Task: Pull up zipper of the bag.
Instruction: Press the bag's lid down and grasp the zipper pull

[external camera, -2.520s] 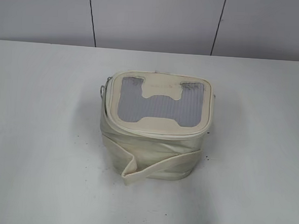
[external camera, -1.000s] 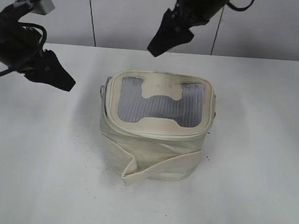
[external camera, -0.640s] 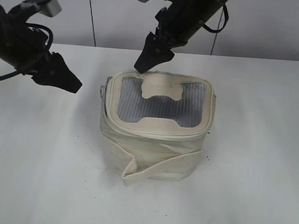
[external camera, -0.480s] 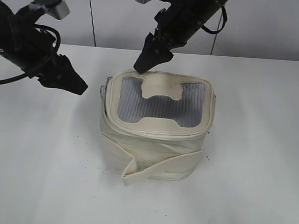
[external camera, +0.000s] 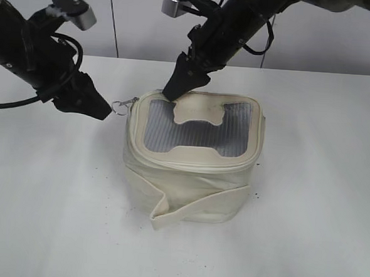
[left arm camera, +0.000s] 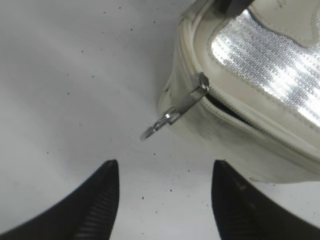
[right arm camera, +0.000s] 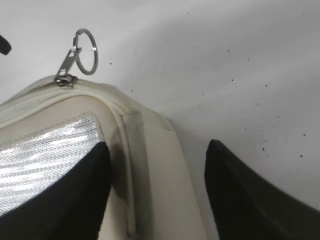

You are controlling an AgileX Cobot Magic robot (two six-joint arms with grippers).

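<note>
- Desk (external camera: pixel 43 199): white, speckled; carries 1 bag at centre.
- Bag (external camera: pixel 192 176): cream, boxy, upright, grey ribbed panels on the lid, loose strap (external camera: pixel 193 208) folded across the front.
- Right end effector (external camera: pixel 175 93): half a second ago above the lid's rear-left corner, now down on it; fingers spread, straddling the lid edge. Judged to be bracing the bag.
- Left end effector (external camera: pixel 103 112): has closed in from the left; now just beside the ring, apparently not touching. Fingers spread, nothing held.
- Zipper (left arm camera: pixel 235 117): slider at the lid's left corner, track partly gaping behind it.
- Ring pull (external camera: pixel 120 106): 1 in view, sticking out leftward toward the left end effector; grasp looks imminent.
</note>
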